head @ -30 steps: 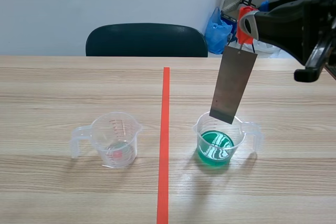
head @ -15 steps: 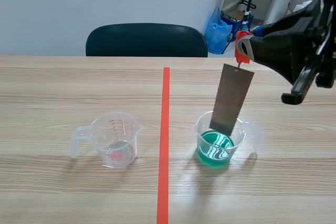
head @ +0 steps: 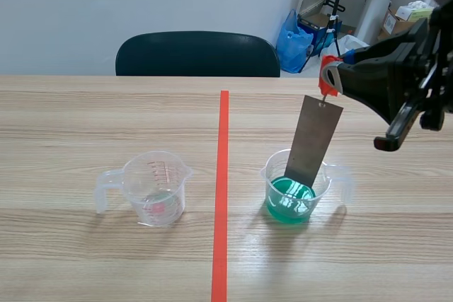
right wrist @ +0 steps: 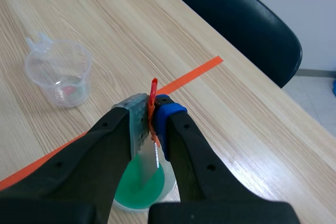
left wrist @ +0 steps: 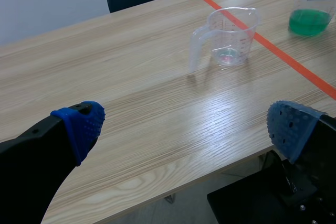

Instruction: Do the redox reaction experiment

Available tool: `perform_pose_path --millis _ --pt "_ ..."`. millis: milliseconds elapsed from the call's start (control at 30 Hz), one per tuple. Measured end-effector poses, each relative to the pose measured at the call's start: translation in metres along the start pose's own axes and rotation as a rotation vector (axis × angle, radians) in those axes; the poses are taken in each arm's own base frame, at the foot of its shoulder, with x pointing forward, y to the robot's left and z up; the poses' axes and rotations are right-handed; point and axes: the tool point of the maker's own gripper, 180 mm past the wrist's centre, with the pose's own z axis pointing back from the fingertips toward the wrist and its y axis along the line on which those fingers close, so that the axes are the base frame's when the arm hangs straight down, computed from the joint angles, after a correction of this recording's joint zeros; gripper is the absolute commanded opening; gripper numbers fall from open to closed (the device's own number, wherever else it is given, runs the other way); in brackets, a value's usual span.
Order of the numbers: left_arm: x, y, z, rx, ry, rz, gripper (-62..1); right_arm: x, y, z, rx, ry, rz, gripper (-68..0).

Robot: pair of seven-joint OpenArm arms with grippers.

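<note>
Red clip [head: 325, 70], metal strip [head: 313, 139] in beaker [head: 268, 172]

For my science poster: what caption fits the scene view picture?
Right gripper holds a red clip whose metal strip hangs into the beaker of green liquid.

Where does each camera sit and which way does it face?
Scene view: between the arms, facing across the table; right arm holds a metal strip in the green cup.
Left wrist view: low at the table edge, toward the clear cup; own open jaws show.
Right wrist view: above the green cup, looking down; own jaws shut on a red clip.
All share both cups.
</note>
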Motion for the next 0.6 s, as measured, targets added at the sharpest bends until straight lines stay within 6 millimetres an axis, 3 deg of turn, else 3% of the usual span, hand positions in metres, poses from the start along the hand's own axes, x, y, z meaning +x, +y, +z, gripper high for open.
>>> perform_pose_path --millis 433,600 --pt "0.0 0.0 0.0 0.0 0.0 0.0 1.4 -0.054 0.011 -0.014 -0.003 0.049 -0.027 -66.9" --pt "0.0 0.0 0.0 0.0 0.0 0.0 1.4 -0.056 0.01 -0.017 -0.016 0.039 -0.009 -66.9"
